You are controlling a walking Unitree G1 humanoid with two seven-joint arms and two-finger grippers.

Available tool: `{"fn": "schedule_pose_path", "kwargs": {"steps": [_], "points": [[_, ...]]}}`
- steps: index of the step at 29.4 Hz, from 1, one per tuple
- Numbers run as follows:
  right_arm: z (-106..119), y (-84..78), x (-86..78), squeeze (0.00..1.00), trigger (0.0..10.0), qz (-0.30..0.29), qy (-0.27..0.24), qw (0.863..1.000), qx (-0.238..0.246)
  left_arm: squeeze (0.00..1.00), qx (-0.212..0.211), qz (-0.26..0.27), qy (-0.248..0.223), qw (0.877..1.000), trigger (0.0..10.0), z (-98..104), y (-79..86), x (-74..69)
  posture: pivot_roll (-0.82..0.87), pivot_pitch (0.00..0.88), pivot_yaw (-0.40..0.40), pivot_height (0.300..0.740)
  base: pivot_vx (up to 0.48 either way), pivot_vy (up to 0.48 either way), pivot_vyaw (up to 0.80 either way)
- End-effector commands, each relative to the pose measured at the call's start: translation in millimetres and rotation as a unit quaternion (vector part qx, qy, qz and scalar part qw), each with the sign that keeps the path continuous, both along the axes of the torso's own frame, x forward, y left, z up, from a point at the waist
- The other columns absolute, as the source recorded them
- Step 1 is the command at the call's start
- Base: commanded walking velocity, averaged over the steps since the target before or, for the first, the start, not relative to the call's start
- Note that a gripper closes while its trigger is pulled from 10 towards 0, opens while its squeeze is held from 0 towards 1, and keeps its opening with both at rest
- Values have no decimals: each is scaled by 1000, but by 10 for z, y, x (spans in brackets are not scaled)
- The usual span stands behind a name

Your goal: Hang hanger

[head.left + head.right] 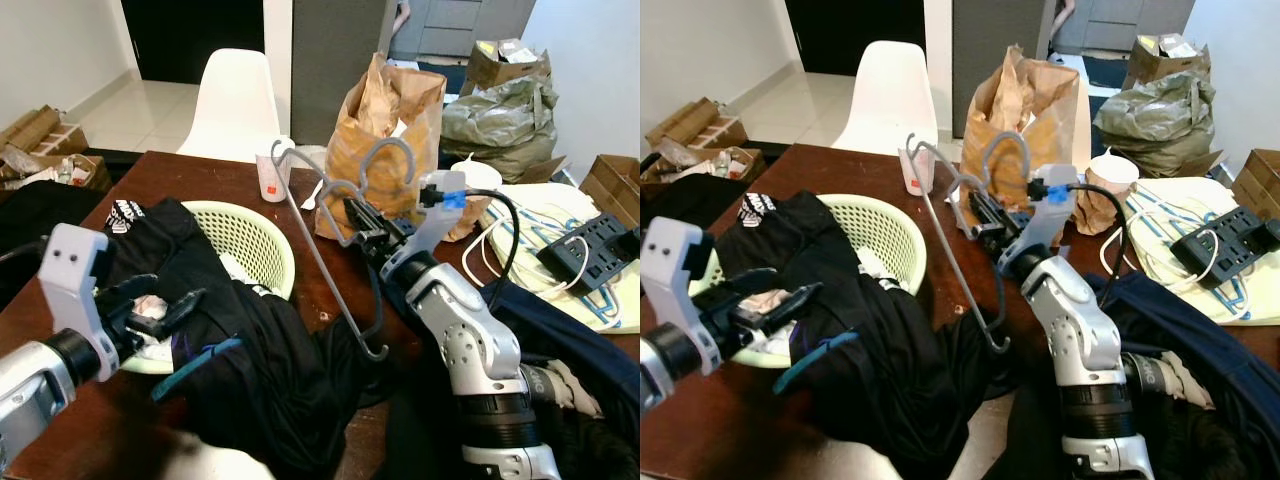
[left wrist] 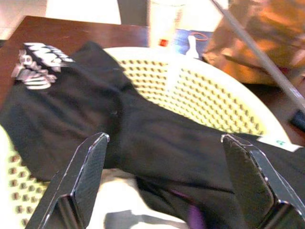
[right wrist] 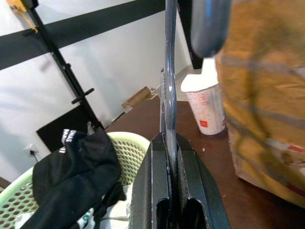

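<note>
Right pincer grasps the grey hanger by its neck, lifted off the counter probably for carrying; left pincer, spread wide, hovers over black clothing

hanger: grey, smooth, looks like matt plastic, slight sheen along the bar. right gripper: black matt plastic fingers clamped flat on the hanger; arm shell silver, satin metal look. left gripper: same black fingers, smooth with dull gloss, spread apart. laundry basket: pale green plastic, perforated wall, semi-gloss. black garment: soft matt cloth, white print. table: dark brown wood, polished, some glare. paper bag: brown kraft paper, crumpled, matt. cup: white, paper-like, smooth. chair: white moulded plastic, smooth.
</note>
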State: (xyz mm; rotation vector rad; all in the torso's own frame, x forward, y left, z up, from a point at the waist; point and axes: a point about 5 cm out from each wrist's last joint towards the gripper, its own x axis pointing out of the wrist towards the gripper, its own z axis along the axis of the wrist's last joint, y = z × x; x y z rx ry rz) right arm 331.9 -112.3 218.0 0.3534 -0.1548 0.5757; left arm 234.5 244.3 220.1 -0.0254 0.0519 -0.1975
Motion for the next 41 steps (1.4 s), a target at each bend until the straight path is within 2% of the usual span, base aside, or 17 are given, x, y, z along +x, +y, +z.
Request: {"fn": "schedule_pose_path", "kwargs": {"steps": [1,4,5,9,10,11,12,15,16,20,21,23,24,26,28,31,41], "points": [[-9,15,3,0,10000,4,3,1000,-4,1000,-4,2,3,1000,10000,-31,-7,-3,-31,93,-61,740,0,0,0],[-7,21,0,0,10000,5,3,1000,-5,1000,-12,35,-18,999,10000,11,88,84,-33,91,-62,740,0,0,0],[-4,30,-3,0,10000,6,2,1000,-6,1000,-13,58,-28,998,10000,22,166,141,-36,94,-62,740,0,0,0],[-3,35,-5,0,10000,7,2,1000,-6,1000,-14,75,-33,997,10000,29,227,168,-35,96,-61,740,0,0,0],[-4,42,-8,0,10000,8,3,1000,-6,396,-32,94,-23,995,10000,-46,321,251,-36,96,-69,740,0,0,0],[-4,42,-8,0,10000,8,3,1000,-6,396,-32,94,-23,995,10000,-46,321,251,-36,96,-69,740,0,0,0],[-6,46,-11,0,10000,9,3,1000,-6,0,-45,106,-13,993,10000,-119,377,329,-41,96,-68,740,0,0,0],[-6,46,-11,0,10000,9,3,1000,-6,0,-45,106,-13,993,10000,-119,377,329,-41,96,-68,740,0,0,0],[-1,46,-14,0,10000,10,3,1000,-7,0,-64,101,-3,993,10000,-182,377,441,-50,94,-65,740,0,0,0],[-1,46,-14,0,10000,10,3,1000,-7,0,-64,101,-3,993,10000,-182,377,441,-50,94,-65,740,0,0,0],[3,39,-20,0,10000,10,2,1000,-8,0,-81,89,7,993,10000,-230,352,556,-58,95,-60,740,0,0,0],[3,39,-20,0,10000,10,2,1000,-8,0,-81,89,7,993,10000,-230,352,556,-58,95,-60,740,0,0,0],[4,30,-28,0,10000,9,1,1000,-10,0,-87,77,18,993,10000,-269,321,642,-64,97,-57,740,0,0,0],[4,30,-28,0,10000,9,1,1000,-10,0,-87,77,18,993,10000,-269,321,642,-64,97,-57,740,0,0,0],[5,4,-48,0,10000,5,2,1000,-13,0,-71,57,49,995,10000,-376,300,745,-74,106,-55,740,0,0,0],[8,-11,-58,0,10000,3,2,1000,-15,0,-47,43,67,996,10000,-441,288,773,-78,114,-53,740,0,0,0],[4,-17,-77,0,10000,4,3,1000,-18,0,-20,27,78,996,10000,-498,266,801,-84,124,-52,740,0,0,0]]}}
